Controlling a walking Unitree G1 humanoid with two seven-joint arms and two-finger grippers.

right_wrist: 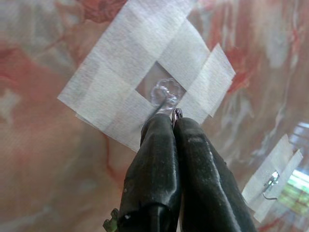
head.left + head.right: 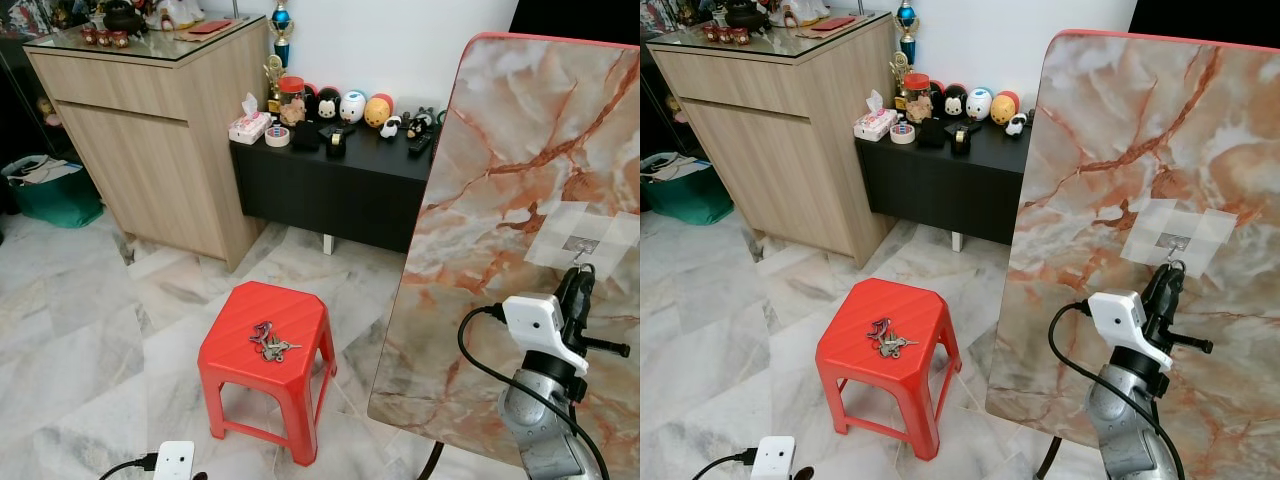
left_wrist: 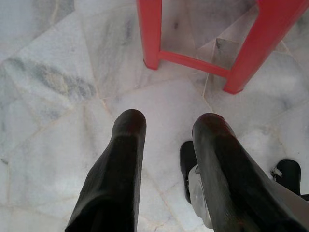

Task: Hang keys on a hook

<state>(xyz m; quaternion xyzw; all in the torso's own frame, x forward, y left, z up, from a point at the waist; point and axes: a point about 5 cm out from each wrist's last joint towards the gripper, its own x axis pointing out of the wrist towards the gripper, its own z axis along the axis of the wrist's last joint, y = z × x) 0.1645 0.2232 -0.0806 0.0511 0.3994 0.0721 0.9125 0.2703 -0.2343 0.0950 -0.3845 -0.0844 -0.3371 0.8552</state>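
A marbled red-and-cream board (image 2: 500, 150) leans upright at the right, with a clear hook (image 1: 166, 92) fixed to it under crossed white tape. My right gripper (image 2: 580, 272) is raised against the board just below that hook. Its fingers (image 1: 159, 145) are shut, and a small metal key ring (image 1: 176, 113) pokes out at their tips, touching the hook's lower edge. A bit of key (image 1: 112, 221) shows beneath the fingers. A bunch of keys (image 2: 268, 343) lies on the red plastic stool (image 2: 300, 310). My left gripper (image 3: 169, 121) hangs open above the floor beside the stool's legs.
A wooden cabinet (image 2: 150, 130) and a low black cabinet (image 2: 330, 185) with toys, a tissue box and a tape roll stand behind the stool. A green bin (image 2: 50, 190) is far left. My left wrist's white camera is above the marble floor. A second taped hook (image 1: 271, 183) sits on the board.
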